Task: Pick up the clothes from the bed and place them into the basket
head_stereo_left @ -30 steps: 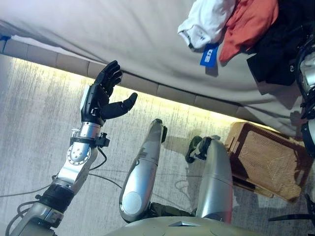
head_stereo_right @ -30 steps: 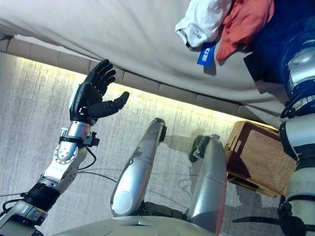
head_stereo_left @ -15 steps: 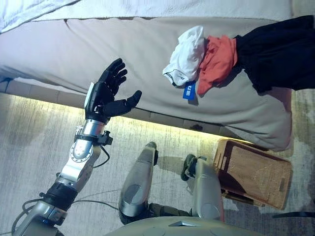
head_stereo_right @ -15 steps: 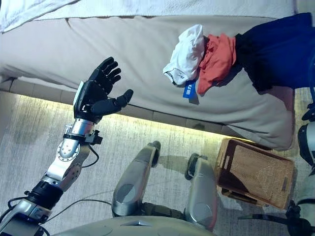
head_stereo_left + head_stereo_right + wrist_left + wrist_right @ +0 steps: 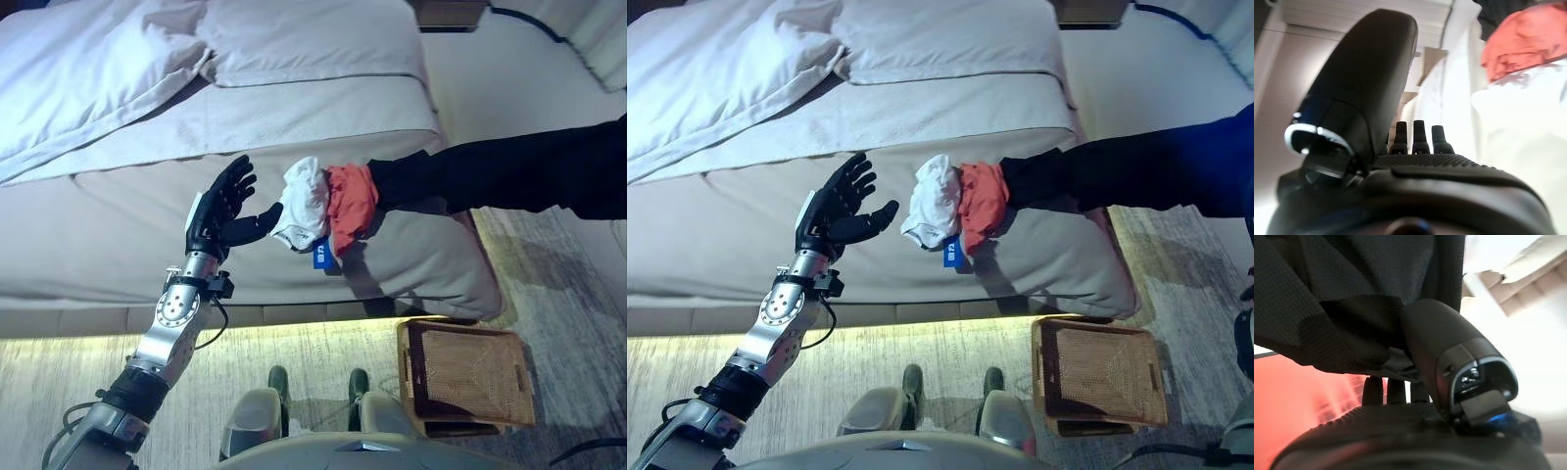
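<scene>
Nothing is in the basket [image 5: 468, 382] yet: the left hand [image 5: 221, 210] hovers spread and empty just beside the white cloth [image 5: 302, 204] on the bed [image 5: 118, 206], red cloth [image 5: 351, 199] beyond, while the right hand [image 5: 1415, 431] pinches black cloth [image 5: 1352, 298].

No readable text; blue tag [image 5: 321, 257] on white garment [image 5: 304, 203] too small.

Left hand [image 5: 217, 211] over bare bed [image 5: 108, 211], open sheet toward white garment [image 5: 304, 201]. Black cloth [image 5: 509, 174] drapes across right edge, away from basket [image 5: 468, 377]. Pillows [image 5: 196, 49] crowd far edge.
</scene>
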{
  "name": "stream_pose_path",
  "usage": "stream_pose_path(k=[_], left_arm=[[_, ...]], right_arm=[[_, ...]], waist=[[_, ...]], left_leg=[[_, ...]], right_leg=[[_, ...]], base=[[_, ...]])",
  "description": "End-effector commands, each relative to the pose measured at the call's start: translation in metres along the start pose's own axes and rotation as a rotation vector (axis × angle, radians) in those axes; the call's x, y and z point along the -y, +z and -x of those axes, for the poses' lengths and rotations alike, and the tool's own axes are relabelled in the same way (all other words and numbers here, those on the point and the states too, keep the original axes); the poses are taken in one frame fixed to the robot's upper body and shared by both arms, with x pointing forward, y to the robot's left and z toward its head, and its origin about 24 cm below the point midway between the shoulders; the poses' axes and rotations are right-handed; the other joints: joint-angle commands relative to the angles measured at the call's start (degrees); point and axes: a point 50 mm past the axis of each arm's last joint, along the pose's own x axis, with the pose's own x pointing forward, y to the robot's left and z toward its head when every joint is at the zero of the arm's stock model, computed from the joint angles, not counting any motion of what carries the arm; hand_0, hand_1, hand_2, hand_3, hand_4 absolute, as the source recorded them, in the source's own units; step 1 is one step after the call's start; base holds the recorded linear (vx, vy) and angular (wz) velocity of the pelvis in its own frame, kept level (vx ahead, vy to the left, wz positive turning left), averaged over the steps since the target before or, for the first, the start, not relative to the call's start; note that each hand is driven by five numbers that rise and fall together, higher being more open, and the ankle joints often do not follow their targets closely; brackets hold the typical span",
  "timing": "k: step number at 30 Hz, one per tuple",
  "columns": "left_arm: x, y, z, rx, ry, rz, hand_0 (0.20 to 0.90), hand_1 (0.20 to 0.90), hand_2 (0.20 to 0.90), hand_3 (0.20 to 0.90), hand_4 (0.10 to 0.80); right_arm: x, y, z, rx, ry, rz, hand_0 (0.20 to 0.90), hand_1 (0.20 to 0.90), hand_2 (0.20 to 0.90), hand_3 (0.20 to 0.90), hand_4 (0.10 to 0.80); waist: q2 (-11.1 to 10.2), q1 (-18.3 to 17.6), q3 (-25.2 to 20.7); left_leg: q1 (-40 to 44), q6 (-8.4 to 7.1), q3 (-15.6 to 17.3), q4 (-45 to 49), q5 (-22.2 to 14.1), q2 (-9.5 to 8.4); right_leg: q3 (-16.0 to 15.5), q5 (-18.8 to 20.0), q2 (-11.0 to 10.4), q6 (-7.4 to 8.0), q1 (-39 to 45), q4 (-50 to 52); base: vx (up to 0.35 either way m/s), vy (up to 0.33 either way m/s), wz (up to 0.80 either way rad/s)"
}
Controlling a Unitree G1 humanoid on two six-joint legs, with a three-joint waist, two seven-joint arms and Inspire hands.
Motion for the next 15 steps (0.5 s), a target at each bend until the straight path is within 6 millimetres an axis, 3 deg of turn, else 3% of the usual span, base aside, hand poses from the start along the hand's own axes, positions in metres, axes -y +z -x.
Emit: stream_pose_path(k=[1, 9, 15], left_arm=[[0.005, 0.004, 0.002, 0.071, 0.024, 0.057, 0.900, 0.900, 0.900, 0.900, 0.800], [0.001, -0.014, 0.002, 0.016, 0.104, 0.020, 0.900, 0.900, 0.900, 0.900, 0.800], [-0.001, -0.019, -0.006, 0.009, 0.186, -0.002, 0.900, 0.900, 0.900, 0.900, 0.800]], right_arm=[[0.048, 0.013, 0.005, 0.133, -0.195, 0.083, 0.300, 0.300, 0.300, 0.200, 0.100], [0.030, -0.003, 0.028, 0.184, -0.215, 0.057, 0.300, 0.300, 0.300, 0.200, 0.100], [0.038, 0.007, 0.039, 0.252, -0.234, 0.001, 0.300, 0.300, 0.300, 0.200, 0.100]], waist=[[-0.3, -2.1, -9.7], [0.1, -6.9, -10.3], [-0.3, -10.1, -10.0]], left_leg=[[-0.5, -1.84, 0.1, -3.6, -0.9, 5.68], [2.1, -1.93, 1.8, -7.2, -0.4, 6.13], [3.1, -1.62, 3.8, -6.8, -1.5, 6.05]], right_leg=[[1.3, 0.4, 1.4, 0.12, -2.2, 0.7], [5.6, 2.3, 2.5, 0.86, -1.7, -2.3], [8.6, 2.9, 3.0, 1.44, -2.0, -2.7]], base=[[-0.030, 0.038, -0.16], [-0.008, 0.039, -0.19], [0.010, 0.026, -0.26]])
